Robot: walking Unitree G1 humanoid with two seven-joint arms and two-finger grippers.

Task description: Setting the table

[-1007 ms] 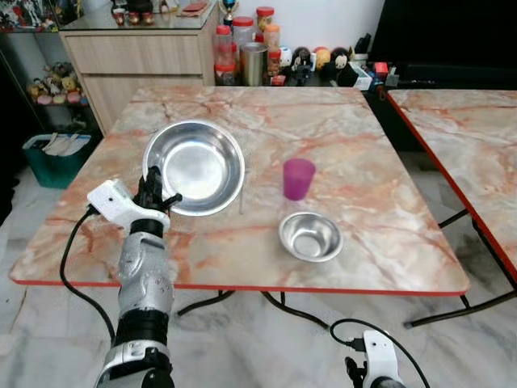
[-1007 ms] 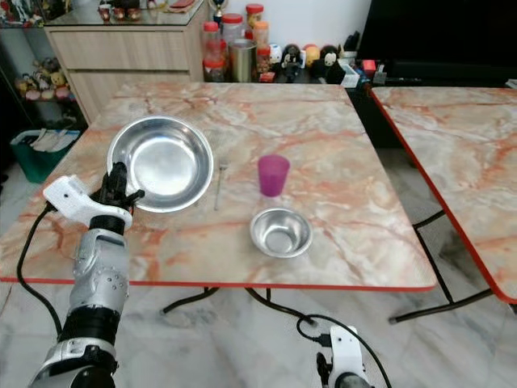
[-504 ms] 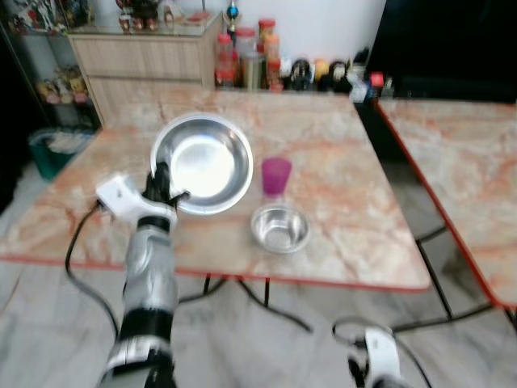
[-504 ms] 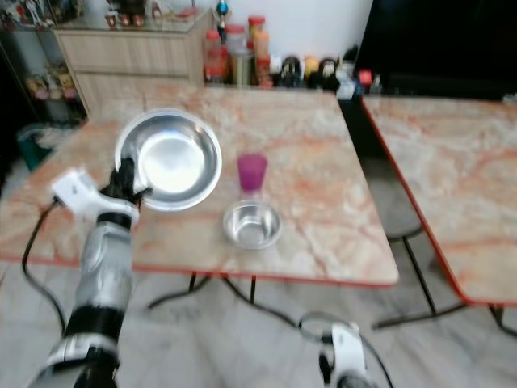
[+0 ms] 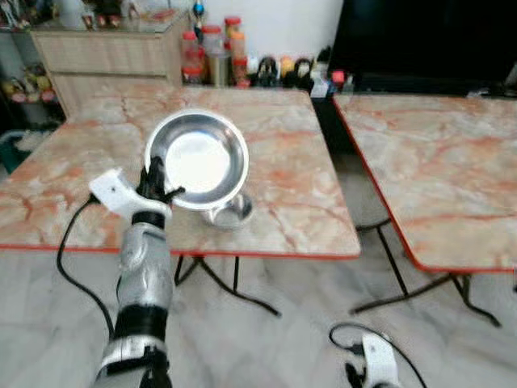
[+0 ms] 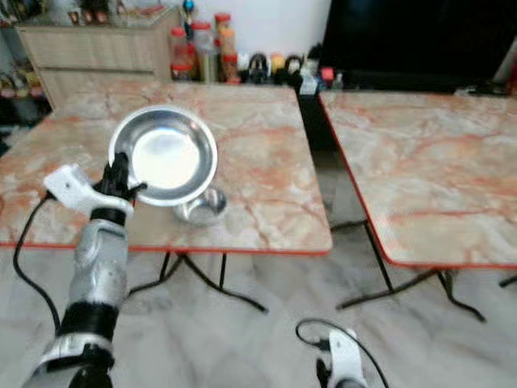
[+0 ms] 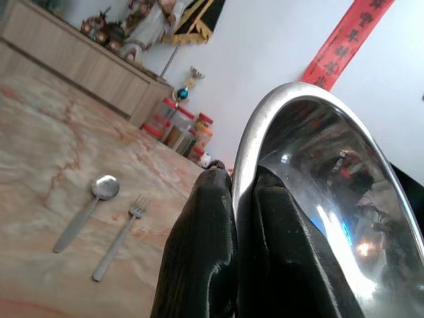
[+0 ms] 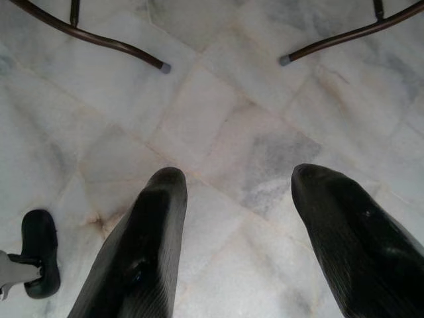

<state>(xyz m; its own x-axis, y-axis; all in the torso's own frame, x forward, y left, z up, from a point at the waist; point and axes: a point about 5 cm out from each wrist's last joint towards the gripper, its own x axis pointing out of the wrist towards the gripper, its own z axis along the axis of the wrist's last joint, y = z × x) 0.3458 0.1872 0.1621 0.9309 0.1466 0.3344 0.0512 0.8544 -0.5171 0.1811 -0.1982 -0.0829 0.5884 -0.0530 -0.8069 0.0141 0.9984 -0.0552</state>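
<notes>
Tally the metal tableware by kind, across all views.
Bowls: 2, a large bowl held in the left gripper and a small bowl
Spoon: 1
Fork: 1
Total: 4

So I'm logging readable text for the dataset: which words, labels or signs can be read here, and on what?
Red hanging banner on the wall: gold characters, too blurred to read.
Jars behind the table: labels too small to read.
Nothing else carries text.
</notes>
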